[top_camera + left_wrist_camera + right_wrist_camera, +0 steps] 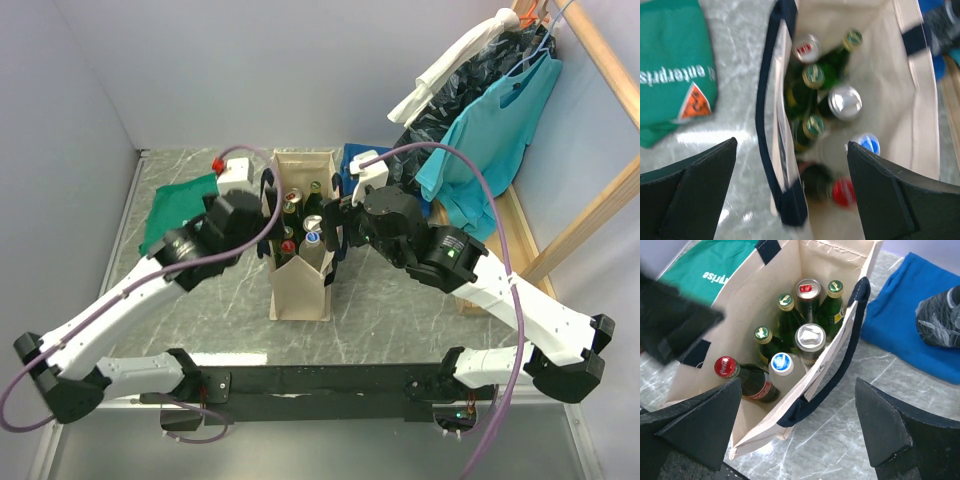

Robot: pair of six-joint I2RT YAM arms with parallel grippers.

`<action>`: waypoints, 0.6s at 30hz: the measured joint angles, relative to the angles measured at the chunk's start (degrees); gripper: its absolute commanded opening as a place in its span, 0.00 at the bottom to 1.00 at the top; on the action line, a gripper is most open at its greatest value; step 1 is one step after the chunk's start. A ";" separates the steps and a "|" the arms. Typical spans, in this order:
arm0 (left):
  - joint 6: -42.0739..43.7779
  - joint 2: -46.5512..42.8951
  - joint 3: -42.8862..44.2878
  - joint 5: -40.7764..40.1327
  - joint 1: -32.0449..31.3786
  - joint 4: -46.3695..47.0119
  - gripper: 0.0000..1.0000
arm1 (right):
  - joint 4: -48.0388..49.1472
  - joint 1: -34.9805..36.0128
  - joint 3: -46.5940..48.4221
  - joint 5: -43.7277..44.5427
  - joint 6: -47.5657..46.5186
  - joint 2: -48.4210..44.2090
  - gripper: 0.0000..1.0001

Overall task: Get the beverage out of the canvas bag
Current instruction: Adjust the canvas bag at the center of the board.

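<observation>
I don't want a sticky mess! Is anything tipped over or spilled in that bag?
No spill shows. No bottle leans sideways inside the canvas bag; all the drinks look upright.

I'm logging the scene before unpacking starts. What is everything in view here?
canvas bag: one, cream with navy handles, upright at table centre
green bottles: three, gold caps, inside bag
cans: two, silver tops, inside bag
blue-capped bottle: one, clear, inside bag
red-capped bottle: one, dark, inside bag
T-shirt: one, green, folded, left of bag
cloth: one, blue, right of bag
hanging clothes: white, black, teal, far right
left claw: black, open, over bag's left side
right claw: black, open, over bag's right side
</observation>
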 measured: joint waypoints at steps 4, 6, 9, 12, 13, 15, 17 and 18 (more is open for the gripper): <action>-4.46 -5.55 -4.63 -1.60 -6.95 -1.90 0.99 | 0.07 -0.02 -0.02 1.25 -0.20 0.15 1.00; -6.69 -7.06 -5.88 -1.84 -9.66 -2.99 0.99 | 0.22 0.00 -0.02 1.49 -0.22 0.59 1.00; -10.32 -7.63 -7.15 -2.36 -12.87 -4.66 0.99 | 0.37 0.00 -0.02 1.60 -0.17 1.77 1.00; -13.68 -7.63 -8.87 -3.23 -15.23 -5.88 0.98 | 0.37 0.00 -0.04 1.55 -0.17 3.04 1.00; -14.69 -7.63 -9.27 -3.56 -15.74 -6.25 0.96 | 0.37 0.00 -0.04 1.53 -0.17 3.26 1.00; -16.46 -7.82 -9.77 -4.07 -16.33 -6.78 0.93 | 0.39 -0.02 -0.04 1.51 -0.15 3.43 1.00; -17.97 -8.66 -10.08 -4.66 -16.61 -7.28 0.92 | 0.42 -0.02 -0.04 1.51 -0.15 3.43 1.00; -18.56 -9.20 -10.29 -4.85 -16.63 -7.67 0.92 | 0.46 -0.02 -0.04 1.51 -0.15 3.43 1.00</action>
